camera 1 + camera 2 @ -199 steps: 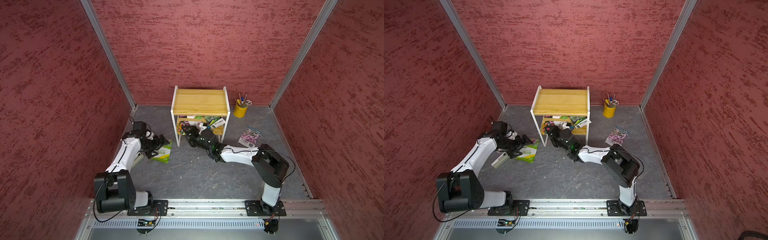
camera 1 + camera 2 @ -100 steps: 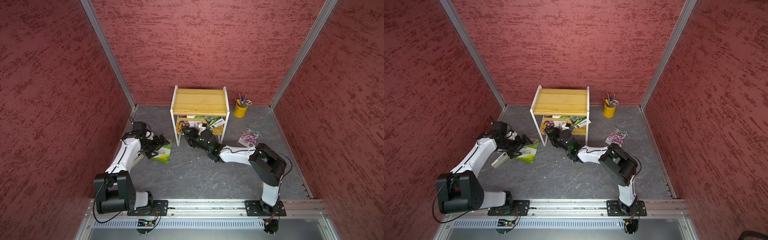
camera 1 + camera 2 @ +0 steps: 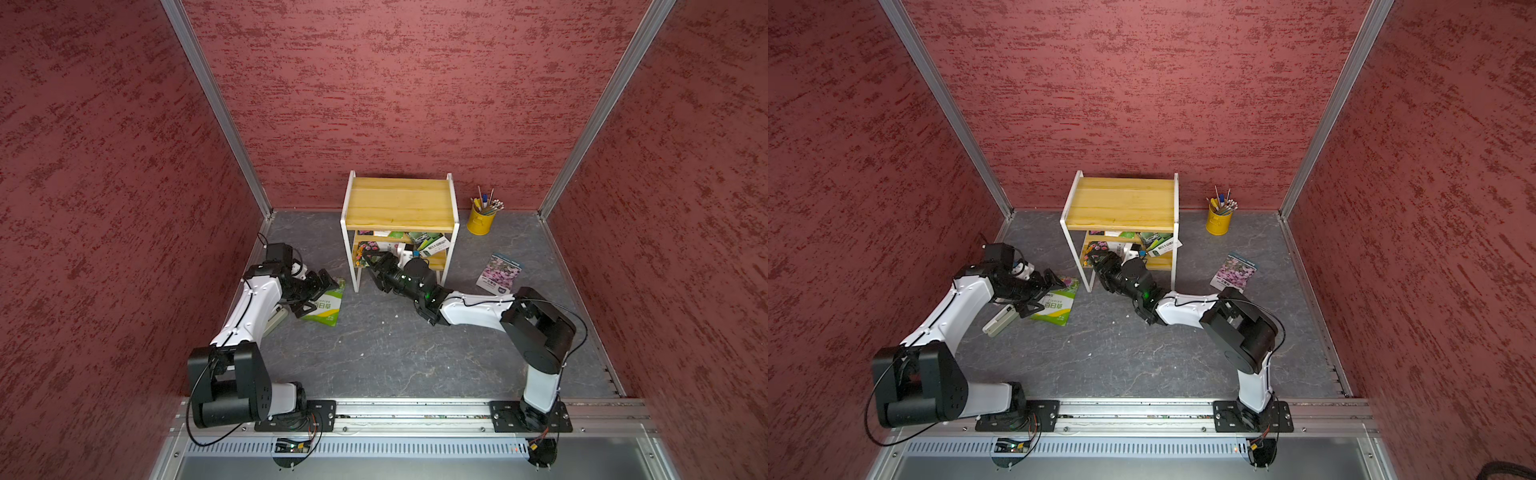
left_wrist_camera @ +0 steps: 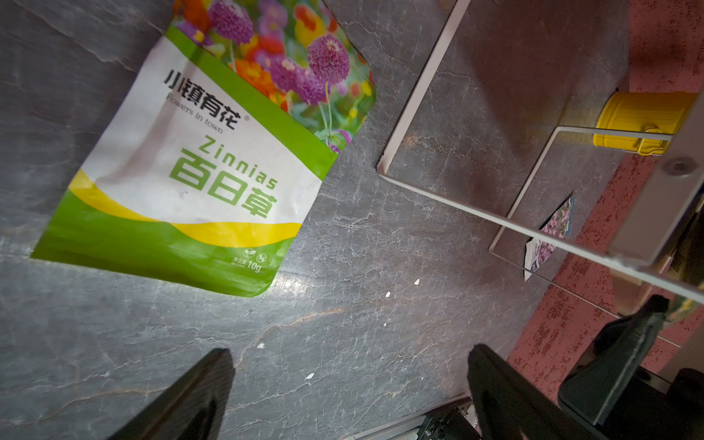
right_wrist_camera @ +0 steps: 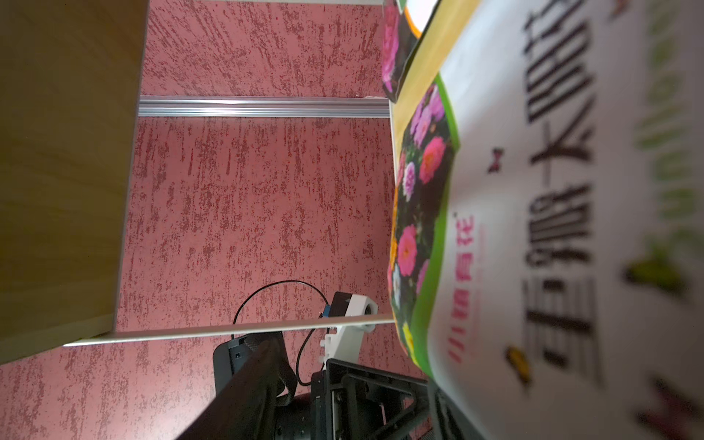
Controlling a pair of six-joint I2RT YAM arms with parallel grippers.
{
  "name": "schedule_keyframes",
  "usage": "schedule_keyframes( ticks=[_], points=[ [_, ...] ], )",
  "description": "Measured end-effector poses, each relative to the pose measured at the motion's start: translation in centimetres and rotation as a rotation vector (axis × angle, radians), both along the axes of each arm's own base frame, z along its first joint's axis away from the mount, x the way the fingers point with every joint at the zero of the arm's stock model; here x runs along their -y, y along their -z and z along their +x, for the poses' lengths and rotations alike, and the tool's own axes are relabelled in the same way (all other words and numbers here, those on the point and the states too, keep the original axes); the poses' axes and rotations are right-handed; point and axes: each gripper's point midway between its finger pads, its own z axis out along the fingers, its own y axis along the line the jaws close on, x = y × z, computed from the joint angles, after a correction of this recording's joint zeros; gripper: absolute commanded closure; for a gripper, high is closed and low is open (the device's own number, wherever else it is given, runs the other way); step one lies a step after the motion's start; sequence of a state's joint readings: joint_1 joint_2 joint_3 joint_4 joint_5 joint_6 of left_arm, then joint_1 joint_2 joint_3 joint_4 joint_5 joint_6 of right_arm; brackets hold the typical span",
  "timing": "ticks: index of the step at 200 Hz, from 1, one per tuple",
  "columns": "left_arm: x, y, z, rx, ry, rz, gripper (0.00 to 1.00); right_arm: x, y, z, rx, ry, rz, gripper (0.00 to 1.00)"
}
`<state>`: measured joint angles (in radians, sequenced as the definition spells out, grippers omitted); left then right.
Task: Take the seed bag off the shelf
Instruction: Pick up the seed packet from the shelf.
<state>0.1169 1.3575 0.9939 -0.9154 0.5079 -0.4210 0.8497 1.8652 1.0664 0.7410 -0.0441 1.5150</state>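
Shelf [image 3: 401,203] [image 3: 1121,203]: two tiers, wooden boards, white frame, standing a little out from the back wall. Its lower tier holds a jumble of packets [image 3: 430,243], one tilted past the front edge. Seed bag [image 3: 360,259] [image 5: 533,228]: white, green border, flower print, on the lower tier at the end nearer the left arm. Right claw [image 3: 368,254] [image 3: 1100,259]: reaches low into the front of the lower tier, tips at the seed bag. In the wrist view its fingers stand partly apart, one finger [image 5: 251,381] bare with wall showing in the gap. The bag's edge covers the other, and nothing is seen gripped between them. Left claw [image 3: 318,293] [image 4: 348,396]: spread to its widest, empty, low over the floor just beside the zinnia bag [image 3: 328,305] [image 4: 190,183]. That bag lies flat by the shelf's front leg. Purple packet [image 3: 498,274]: flat on the floor on the right arm's side of the shelf. Yellow cup [image 3: 480,220]: holds pencils, near the back wall beside the shelf.
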Motion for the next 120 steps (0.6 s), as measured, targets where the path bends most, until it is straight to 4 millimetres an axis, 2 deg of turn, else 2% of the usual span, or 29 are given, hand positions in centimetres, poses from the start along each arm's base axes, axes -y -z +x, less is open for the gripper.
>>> schedule_keyframes(
  ticks=[38, 53, 79, 88, 94, 120],
  points=[
    [0.00, 0.04, -0.03, -0.001, -0.001, 0.000, 0.00, 0.41, -0.18, -0.19, 0.004, 0.008, 0.005, 0.52],
    [0.01, 0.03, -0.02, -0.001, -0.001, -0.001, 0.00, 0.46, -0.31, -0.12, 0.007, 0.013, 0.009, 0.66],
    [0.04, 0.01, -0.01, 0.000, 0.000, -0.003, 0.00, 0.53, -0.54, -0.02, 0.012, 0.021, 0.017, 0.82],
    [0.07, 0.02, -0.03, -0.001, 0.001, -0.005, 0.00, 0.56, -0.63, 0.02, 0.013, 0.024, 0.021, 0.91],
    [0.10, 0.03, -0.04, -0.001, 0.001, -0.006, 0.00, 0.57, -0.70, 0.04, 0.014, 0.025, 0.024, 1.00],
    [0.14, 0.37, -0.28, -0.010, 0.002, -0.009, 0.00, 0.62, -0.86, 0.10, 0.015, 0.031, 0.031, 1.00]
  ],
)
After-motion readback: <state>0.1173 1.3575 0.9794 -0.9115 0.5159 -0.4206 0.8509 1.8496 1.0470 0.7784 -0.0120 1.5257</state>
